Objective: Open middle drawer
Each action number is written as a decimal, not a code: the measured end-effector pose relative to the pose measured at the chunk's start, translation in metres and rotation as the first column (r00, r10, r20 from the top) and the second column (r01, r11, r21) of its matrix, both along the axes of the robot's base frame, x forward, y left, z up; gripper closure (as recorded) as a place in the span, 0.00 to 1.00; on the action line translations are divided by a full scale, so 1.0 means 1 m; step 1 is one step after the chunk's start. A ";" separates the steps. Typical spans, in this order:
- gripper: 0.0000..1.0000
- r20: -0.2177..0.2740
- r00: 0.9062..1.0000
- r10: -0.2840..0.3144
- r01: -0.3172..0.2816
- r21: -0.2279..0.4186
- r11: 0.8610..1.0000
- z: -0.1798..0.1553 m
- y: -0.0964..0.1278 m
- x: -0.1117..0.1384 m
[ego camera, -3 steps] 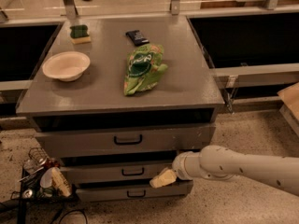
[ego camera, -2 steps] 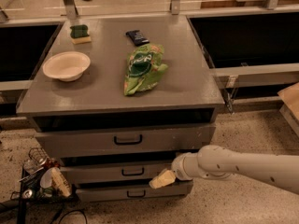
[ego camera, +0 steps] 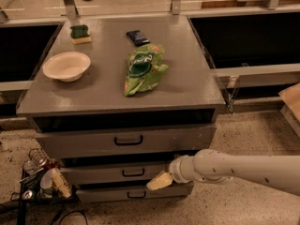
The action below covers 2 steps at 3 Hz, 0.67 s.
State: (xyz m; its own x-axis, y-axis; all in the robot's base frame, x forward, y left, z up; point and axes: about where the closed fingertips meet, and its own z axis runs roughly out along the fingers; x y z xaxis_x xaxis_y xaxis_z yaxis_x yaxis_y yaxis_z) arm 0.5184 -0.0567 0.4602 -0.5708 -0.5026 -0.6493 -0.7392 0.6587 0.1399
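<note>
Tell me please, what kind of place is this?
Probably a kitchen-like test area: a grey drawer cabinet carries a bowl, a sponge and a green snack bag. The claw is low at the front, by the right end of the middle drawer.

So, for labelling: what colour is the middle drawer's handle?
Black loop handle on grey middle drawer, camera view; cream gripper close beside it.

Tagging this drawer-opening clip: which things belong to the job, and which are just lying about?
Job: middle drawer, its black handle, gripper beside that handle.
Lying about: white bowl, green chip bag, sponge, dark snack packet.
</note>
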 end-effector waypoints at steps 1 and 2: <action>0.00 0.000 1.000 0.000 0.000 0.000 1.000 0.000 0.000 0.000; 0.00 -0.019 0.999 0.046 -0.046 0.006 0.999 -0.007 0.013 0.007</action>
